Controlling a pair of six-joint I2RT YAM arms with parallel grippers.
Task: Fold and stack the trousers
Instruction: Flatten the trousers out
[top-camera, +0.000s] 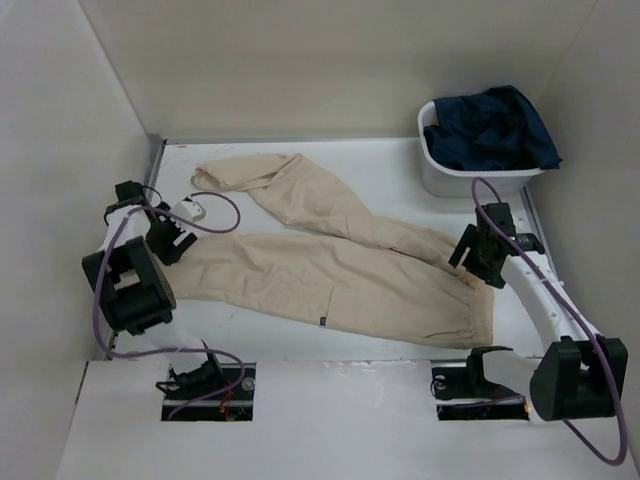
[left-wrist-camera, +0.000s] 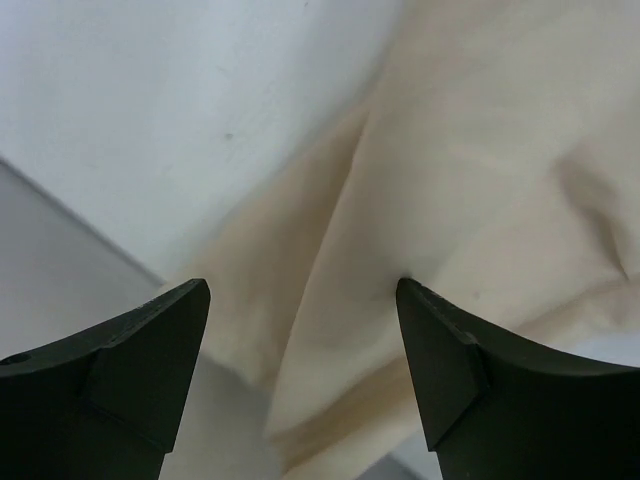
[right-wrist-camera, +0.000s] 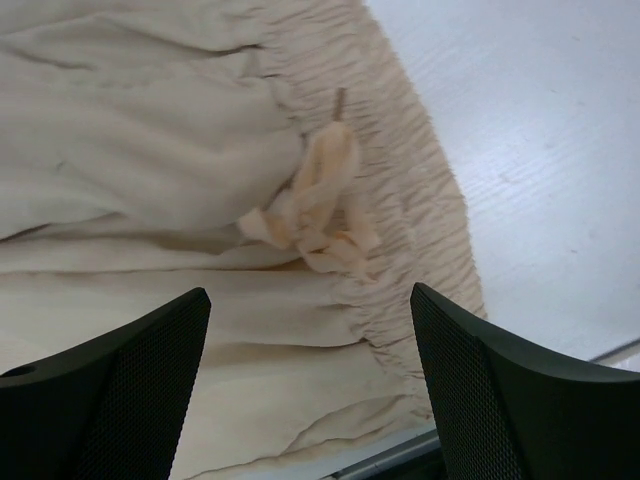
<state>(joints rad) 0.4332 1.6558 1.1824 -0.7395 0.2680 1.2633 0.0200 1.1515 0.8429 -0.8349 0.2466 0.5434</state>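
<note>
Left gripper (left-wrist-camera: 302, 300) gapes over a trousers (left-wrist-camera: 480, 150) fold lying between its fingers. Right gripper (right-wrist-camera: 310, 300) gapes too, the drawstring (right-wrist-camera: 318, 205) knot just beyond its fingertips.

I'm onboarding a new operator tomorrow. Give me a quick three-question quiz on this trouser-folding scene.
1. True or false: the beige trousers are already folded in half.
2. What fills the white bin? A) dark blue clothing B) beige towels C) shoes
3. Which gripper hovers open above the drawstring knot: the left gripper or the right gripper?
Key: 1 false; 2 A; 3 right.
</note>
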